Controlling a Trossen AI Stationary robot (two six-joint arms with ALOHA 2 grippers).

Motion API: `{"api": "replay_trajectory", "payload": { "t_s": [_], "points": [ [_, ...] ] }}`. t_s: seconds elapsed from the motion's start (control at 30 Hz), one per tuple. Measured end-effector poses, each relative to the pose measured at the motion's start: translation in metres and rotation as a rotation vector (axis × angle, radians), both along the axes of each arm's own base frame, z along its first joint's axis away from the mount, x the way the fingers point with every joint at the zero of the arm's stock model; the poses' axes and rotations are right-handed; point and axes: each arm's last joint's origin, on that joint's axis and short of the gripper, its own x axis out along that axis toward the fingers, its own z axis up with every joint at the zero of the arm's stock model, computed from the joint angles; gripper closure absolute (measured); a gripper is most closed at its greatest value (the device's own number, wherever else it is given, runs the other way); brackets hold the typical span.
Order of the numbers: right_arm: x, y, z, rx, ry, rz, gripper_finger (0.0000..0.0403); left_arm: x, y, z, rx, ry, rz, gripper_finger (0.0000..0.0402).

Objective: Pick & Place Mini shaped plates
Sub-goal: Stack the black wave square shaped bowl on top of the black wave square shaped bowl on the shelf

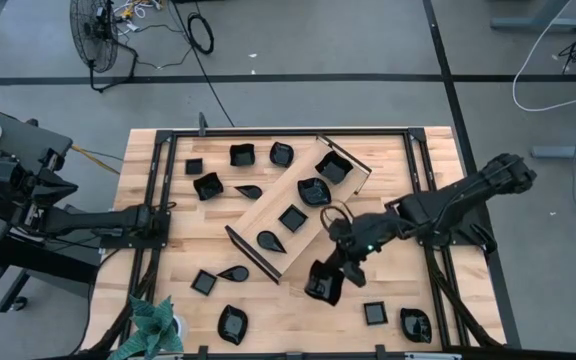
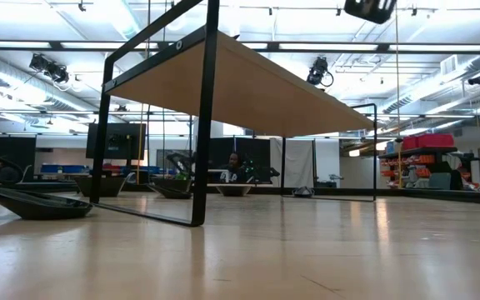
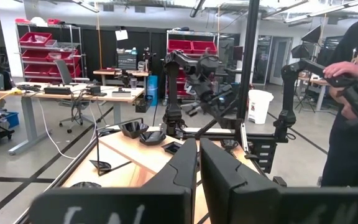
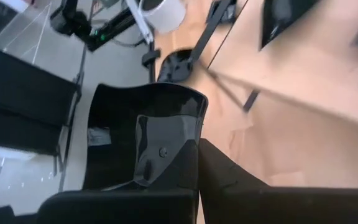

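From above, the right gripper [image 1: 330,278] is clamped on a black square plate [image 1: 321,284] just beside the near end of the wooden tray [image 1: 268,215]; other plates lie on the surface [image 1: 438,300]. The left gripper [image 1: 158,218] waits at the left edge, fingers together. In the right wrist view, the plate [image 4: 145,134] is tilted between the fingers.

The wooden table [image 1: 388,160] bears mini shaped plates [image 1: 233,324] and tray [image 1: 268,215].

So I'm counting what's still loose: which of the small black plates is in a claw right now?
The glossy black square-ish plate near the wooden tray's lower end, pinched by the right claw. All the others lie untouched.
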Motion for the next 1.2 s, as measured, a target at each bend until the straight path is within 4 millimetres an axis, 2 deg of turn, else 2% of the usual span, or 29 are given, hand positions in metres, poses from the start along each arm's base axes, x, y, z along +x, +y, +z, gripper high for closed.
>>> {"api": "replay_trajectory", "payload": {
  "t_s": [0.43, 0.93, 1.2],
  "points": [
    [0.007, -0.047, 0.043, -0.049, 0.007, -0.127, 0.0403, 0.000, 0.000, 0.000, 0.000, 0.000, 0.000, 0.0376],
    [0.002, -0.111, 0.091, -0.083, -0.043, -0.326, 0.0403, 0.000, 0.000, 0.000, 0.000, 0.000, 0.000, 0.0376],
    [-0.004, -0.151, 0.092, -0.106, -0.022, -0.457, 0.0402, 0.000, 0.000, 0.000, 0.000, 0.000, 0.000, 0.0376]
  ]
}}
